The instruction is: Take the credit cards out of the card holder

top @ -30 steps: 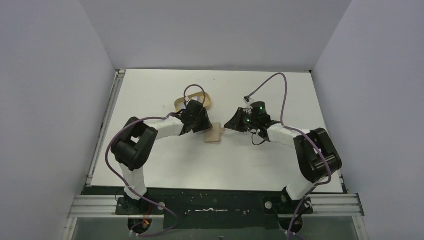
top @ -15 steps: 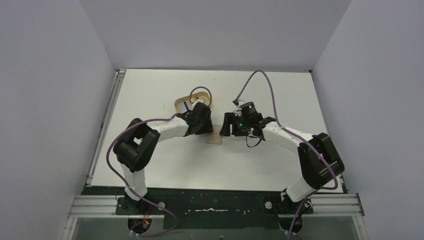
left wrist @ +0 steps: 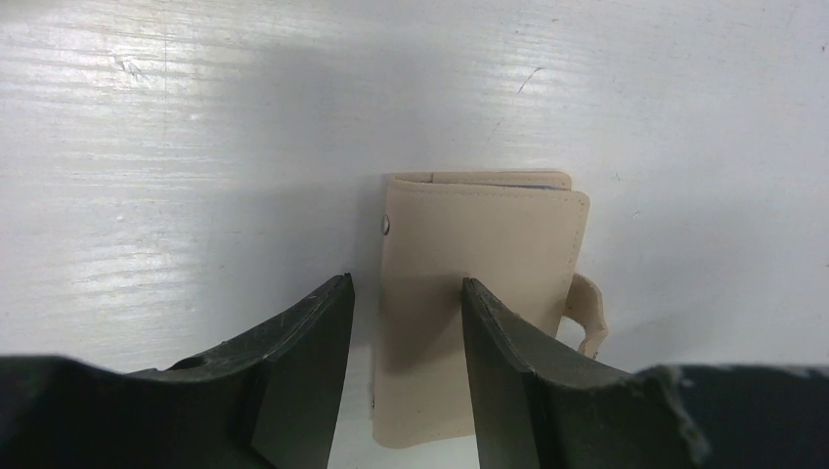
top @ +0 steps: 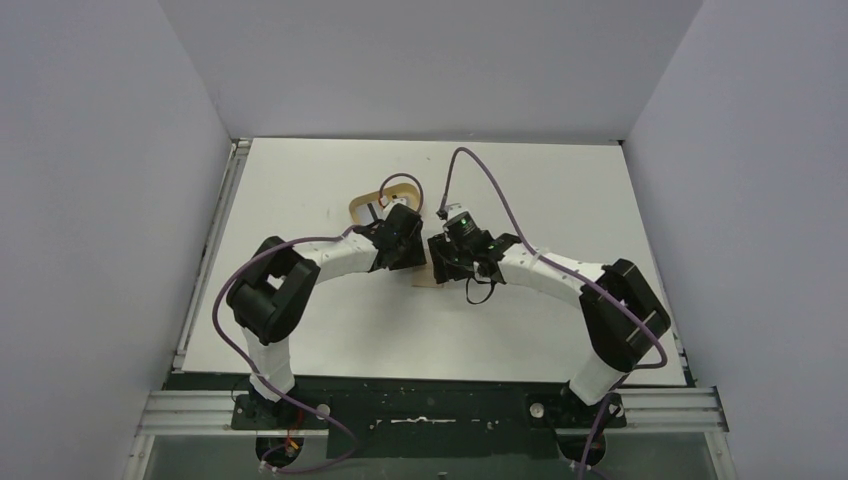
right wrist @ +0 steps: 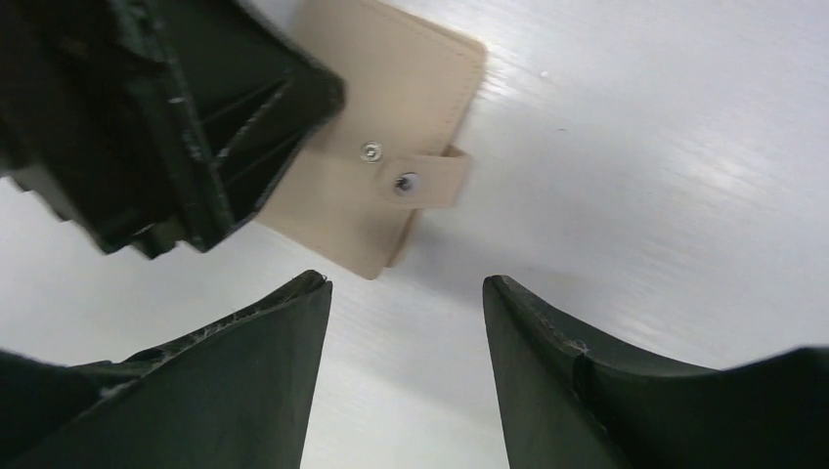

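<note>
Two grippers flank the card holder (left wrist: 484,254), folded flat on the table (left wrist: 196,147): the left gripper (left wrist: 403,288)—jaws apart, one finger over the cover, one over bare table—clamps nothing; the right gripper (right wrist: 403,281), parted and empty, hangs just beside the snap tab (right wrist: 430,184). We see no credit cards. Beyond sits the wooden tray (top: 354,207). Risk, we judge: tugging the tab drags the whole holder along, cards inside, unless that left finger presses it down.

The left arm (top: 335,257) and right arm (top: 545,270) bend inward, their ends nearly meeting. The left gripper (left wrist: 406,285) and right gripper (right wrist: 406,283) each have jaws parted.
</note>
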Motion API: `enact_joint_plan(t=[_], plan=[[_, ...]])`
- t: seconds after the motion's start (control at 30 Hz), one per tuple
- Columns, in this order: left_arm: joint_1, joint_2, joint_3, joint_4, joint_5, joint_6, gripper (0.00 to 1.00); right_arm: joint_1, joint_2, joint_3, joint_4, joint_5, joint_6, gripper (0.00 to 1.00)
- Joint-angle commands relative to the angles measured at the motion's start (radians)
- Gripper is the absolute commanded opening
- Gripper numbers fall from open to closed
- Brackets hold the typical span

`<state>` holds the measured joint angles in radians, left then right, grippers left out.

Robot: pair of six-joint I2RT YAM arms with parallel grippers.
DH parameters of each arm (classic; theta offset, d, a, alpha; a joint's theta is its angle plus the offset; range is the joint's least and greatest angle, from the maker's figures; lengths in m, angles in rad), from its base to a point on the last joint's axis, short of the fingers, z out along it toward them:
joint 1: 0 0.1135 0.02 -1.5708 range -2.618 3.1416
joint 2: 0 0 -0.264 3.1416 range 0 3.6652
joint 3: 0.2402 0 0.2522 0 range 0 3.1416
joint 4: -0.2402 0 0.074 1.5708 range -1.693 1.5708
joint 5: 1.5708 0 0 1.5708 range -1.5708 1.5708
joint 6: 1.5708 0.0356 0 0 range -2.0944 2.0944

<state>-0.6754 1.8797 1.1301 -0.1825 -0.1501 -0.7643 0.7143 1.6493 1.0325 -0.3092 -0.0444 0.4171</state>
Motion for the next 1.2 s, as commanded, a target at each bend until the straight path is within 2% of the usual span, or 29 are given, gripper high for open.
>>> enact_joint_plan(t=[0.0,0.63,0.93,1.17], plan=[[-0.006,-0.005,0.018,-0.102,-0.004,0.002,0.43,-0.003,-0.001,0.033,-0.01,0.15,-0.043,0.59],[-0.007,-0.004,0.062,-0.141,0.001,0.009,0.43,-0.013,0.127,0.092,0.094,0.128,-0.108,0.54],[-0.004,-0.009,0.066,-0.158,-0.005,0.023,0.42,-0.057,0.091,0.041,0.139,0.173,-0.059,0.38],[-0.004,-0.014,0.069,-0.158,-0.005,0.026,0.42,-0.113,0.085,-0.014,0.2,0.096,-0.034,0.27]])
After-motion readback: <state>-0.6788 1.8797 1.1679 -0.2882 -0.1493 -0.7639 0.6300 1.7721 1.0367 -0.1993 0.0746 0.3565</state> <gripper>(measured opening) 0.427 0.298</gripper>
